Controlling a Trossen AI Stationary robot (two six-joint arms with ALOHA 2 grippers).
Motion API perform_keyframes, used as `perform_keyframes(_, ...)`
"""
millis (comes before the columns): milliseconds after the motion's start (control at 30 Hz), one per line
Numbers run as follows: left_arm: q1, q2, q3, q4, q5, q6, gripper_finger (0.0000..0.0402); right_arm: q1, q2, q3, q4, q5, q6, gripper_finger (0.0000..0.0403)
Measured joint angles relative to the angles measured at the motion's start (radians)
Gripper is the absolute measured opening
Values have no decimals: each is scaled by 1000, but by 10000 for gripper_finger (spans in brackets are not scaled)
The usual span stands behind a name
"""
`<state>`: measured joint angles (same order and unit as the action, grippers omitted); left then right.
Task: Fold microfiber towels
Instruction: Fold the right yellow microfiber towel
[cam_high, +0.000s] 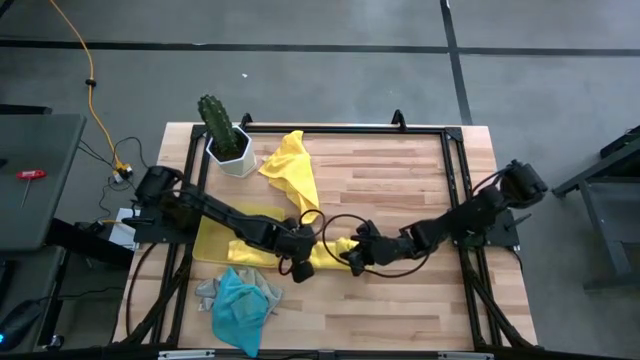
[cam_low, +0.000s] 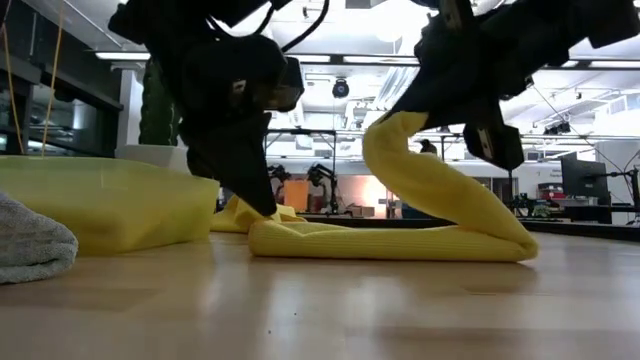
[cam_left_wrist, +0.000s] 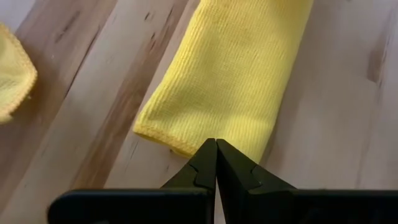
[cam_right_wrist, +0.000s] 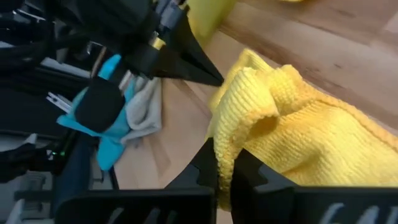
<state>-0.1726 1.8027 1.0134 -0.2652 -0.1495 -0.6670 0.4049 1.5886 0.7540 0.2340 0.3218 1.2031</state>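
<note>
A fold is under way on the yellow towel (cam_high: 335, 250) at the centre of the counter (cam_high: 400, 180): the right tool (cam_high: 352, 262) pinches one end, lifted into an arch, while the left tool (cam_high: 297, 266), pressed together and empty, pins the other end against the wood. Next, I judge, the right tool must carry its end over the pinned one and release.
</note>
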Motion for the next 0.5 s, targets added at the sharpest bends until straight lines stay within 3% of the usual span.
perform_keyframes(500,-6,18,-4,-9,8,91,0,-38,31,0,131,-52,-112,0)
